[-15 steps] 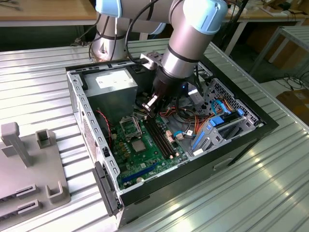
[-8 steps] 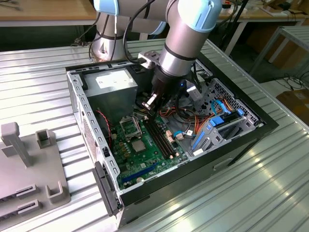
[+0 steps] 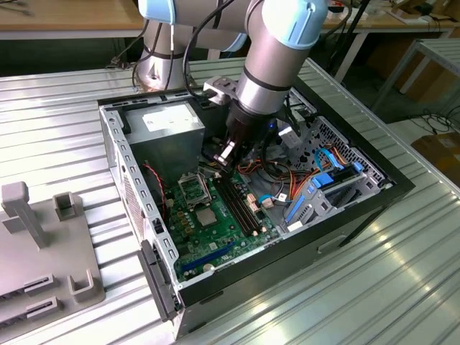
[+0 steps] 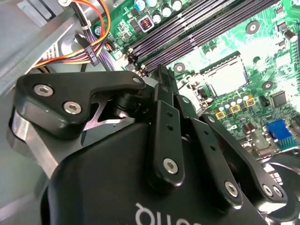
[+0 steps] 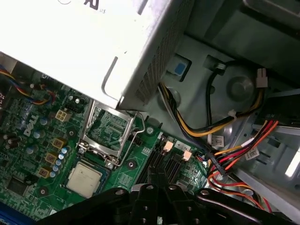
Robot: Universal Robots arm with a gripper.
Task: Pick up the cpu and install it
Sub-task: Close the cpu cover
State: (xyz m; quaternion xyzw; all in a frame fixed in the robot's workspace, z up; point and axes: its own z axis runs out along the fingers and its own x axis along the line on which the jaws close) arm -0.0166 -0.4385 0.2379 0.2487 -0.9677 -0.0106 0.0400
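The cpu (image 5: 84, 178) lies flat on the motherboard (image 5: 28, 140) — beside the fingers (image 5: 157, 180); these pressed together.

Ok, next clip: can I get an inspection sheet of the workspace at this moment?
Surface: ribbed metal table carrying an open computer case.
Job's things: cpu lies flat on the motherboard beside the open socket frame; whether it is seated cannot be told.
Clutter: grey fixture block on the table, at the exterior view's left.
Grippers: gripper hangs over the memory slots, apart from the cpu.
Cables: red, yellow and orange bundle along the case wall.
Surroundings: wooden benches behind.
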